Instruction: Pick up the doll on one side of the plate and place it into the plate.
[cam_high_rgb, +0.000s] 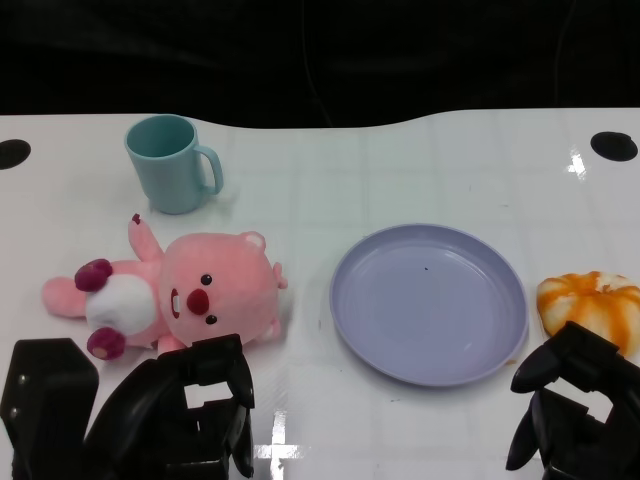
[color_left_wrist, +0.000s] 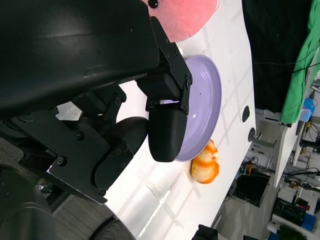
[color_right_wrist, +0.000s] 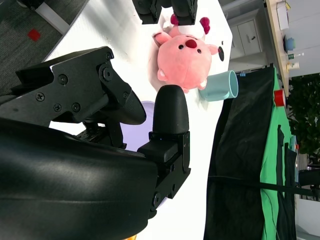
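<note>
Pink plush doll (cam_high_rgb: 175, 295) lies on its back on the white table (cam_high_rgb: 400, 160), left of the lavender plate (cam_high_rgb: 428, 300) and apart from it, head toward the plate. Teal mug (cam_high_rgb: 172, 162) stands behind the doll, near its raised arm. Orange-and-white bun-like object (cam_high_rgb: 592, 305) sits just beside the plate's right rim.

Left hand (cam_high_rgb: 170, 410) hovers at the near edge of the table, just in front of the doll's head; fingers apart, holding nothing. Cannot tell from the head view whether a fingertip touches the plush. Right hand (cam_high_rgb: 570, 410) low at the near right, below the orange object; fingers (color_right_wrist: 170, 112) apart in the right wrist view, nothing between them.

Plate is empty. Task not begun as far as grasp goes; doll not lifted.

Risks, as judged:
- Soft rounded head may squash and slip out of a shallow grasp; a hold on the body or deeper around the head looks safer.
- Reaching far over the doll could knock the mug, since it stands close behind.
- Carrying low across the gap could catch the plate rim and shove the plate into the orange object.
- Doll is large against the plate; an off-centre release may leave limbs hanging over the rim or let it roll out.
</note>
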